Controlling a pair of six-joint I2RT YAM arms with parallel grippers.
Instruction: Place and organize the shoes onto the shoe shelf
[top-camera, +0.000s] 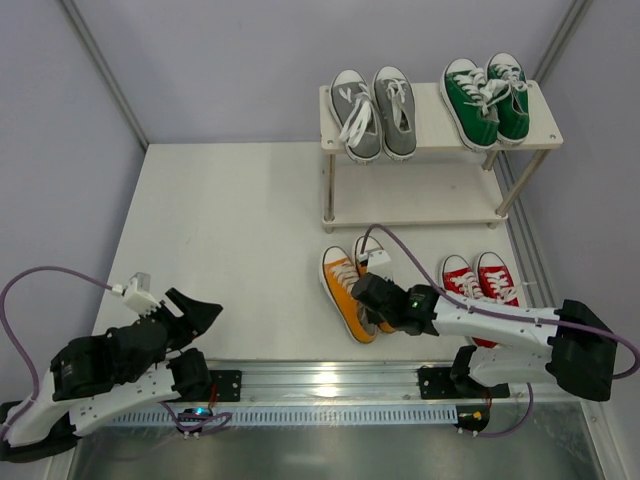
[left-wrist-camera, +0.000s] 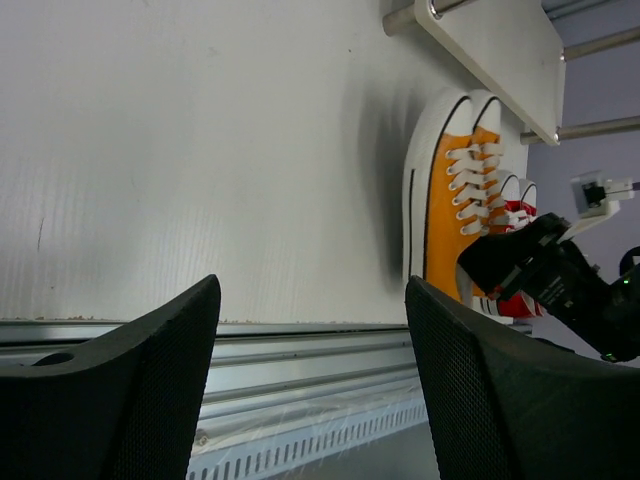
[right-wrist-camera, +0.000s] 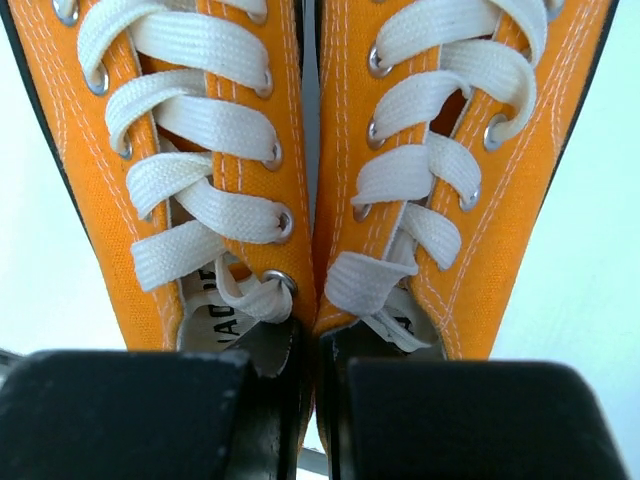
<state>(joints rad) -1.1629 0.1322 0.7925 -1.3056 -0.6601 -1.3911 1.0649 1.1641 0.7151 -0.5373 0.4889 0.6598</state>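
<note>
right hand (top-camera: 368, 295): narrow, pinching the two inner collars of the orange shoes (top-camera: 345, 290) together.
left hand (top-camera: 195, 315): wide, holding nothing.
shoe shelf (top-camera: 430, 112): ahead of the right hand, past the orange toes; grey shoes (top-camera: 372, 115) and green shoes (top-camera: 487, 100) on top.

left arm (top-camera: 105, 372) folded low at the near-left corner of the table. left gripper (top-camera: 197, 313) points right and a bit toward the far edge, fingers (left-wrist-camera: 150, 400) wide apart. right arm (top-camera: 500, 325) reaches left from the near-right corner, low along the near edge. right gripper (top-camera: 366, 293) fingers (right-wrist-camera: 130, 410) nearly together, pinching the inner collars of the orange shoes (top-camera: 343, 288).
</note>
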